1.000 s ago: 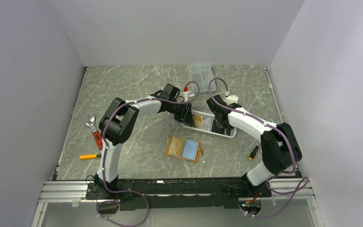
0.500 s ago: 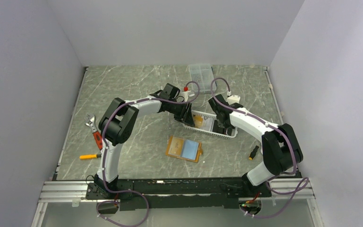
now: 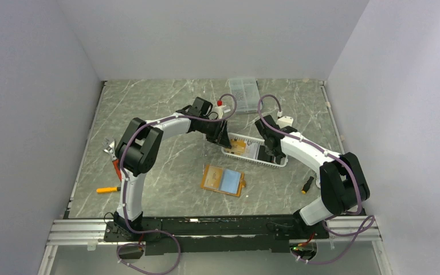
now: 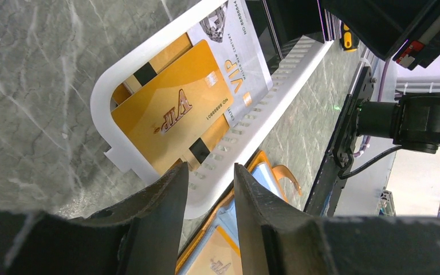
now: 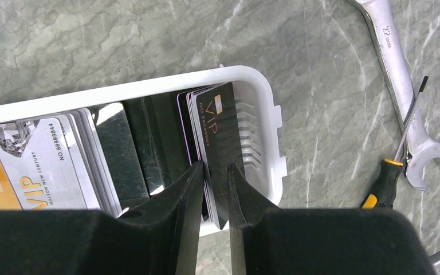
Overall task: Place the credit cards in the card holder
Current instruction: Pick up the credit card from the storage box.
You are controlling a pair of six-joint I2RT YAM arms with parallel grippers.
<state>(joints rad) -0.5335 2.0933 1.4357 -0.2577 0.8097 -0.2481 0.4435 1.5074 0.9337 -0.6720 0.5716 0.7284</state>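
1. The left gripper (image 4: 209,172) has drawn back a little in the last second, toward the left end of the basket (image 4: 100,97). Its fingers stand apart with nothing between them, and it hangs over the basket's long wall.
2. The gold card (image 4: 172,114) lies flat in the basket just ahead of those fingers, and nothing touches it. I judge that the left arm is making room and is not picking anything up.
3. The holder (image 3: 223,179) has not moved. It lies open on the table on the near side of both grippers, apart from the basket.
4. The right gripper (image 5: 216,169) has shifted slightly toward the right end of the basket. Its fingers are almost together and are opening around the black card (image 5: 220,120). This card stands on edge directly between them, at the front of a small stack.
5. For the task, this probably means the grasp is not yet made. The black card is still inside the basket, so lifting it and carrying it to the holder remain to be done.
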